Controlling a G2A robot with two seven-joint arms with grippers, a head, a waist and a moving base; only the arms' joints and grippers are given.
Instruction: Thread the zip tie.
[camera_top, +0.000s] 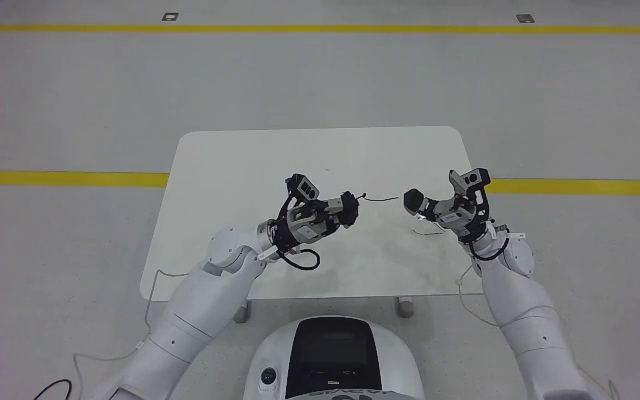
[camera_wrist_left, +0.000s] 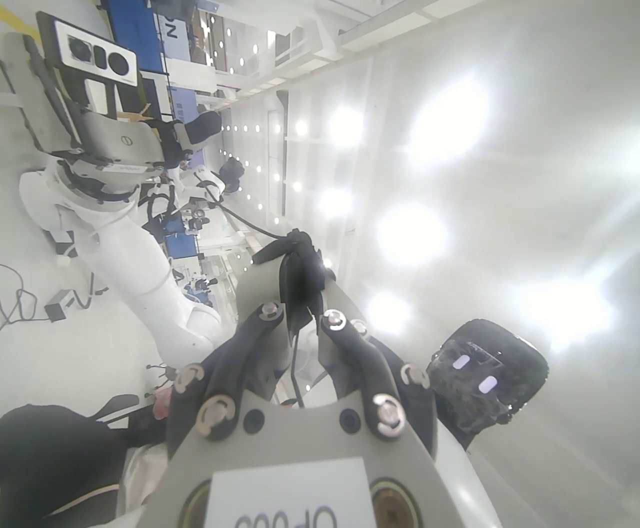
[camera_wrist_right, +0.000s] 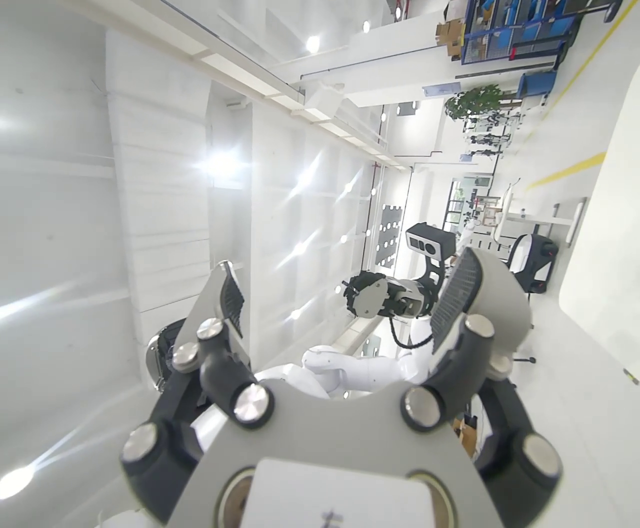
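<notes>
sticking from left gripper (camera_top: 351, 207): zip tie (camera_top: 378, 199)

White rounded-corner table (camera_top: 230, 160) stands on pale grey floor (camera_top: 100, 100) crossed by two yellow painted lines (camera_top: 80, 178). Bright round ceiling lights (camera_wrist_left: 445, 115) overhead.

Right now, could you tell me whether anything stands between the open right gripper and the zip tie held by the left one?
Nothing visible does. The zip tie juts from the left gripper, which is shut on it, toward the right gripper, whose fingers are open. Only a gap of air above the table separates them.
</notes>
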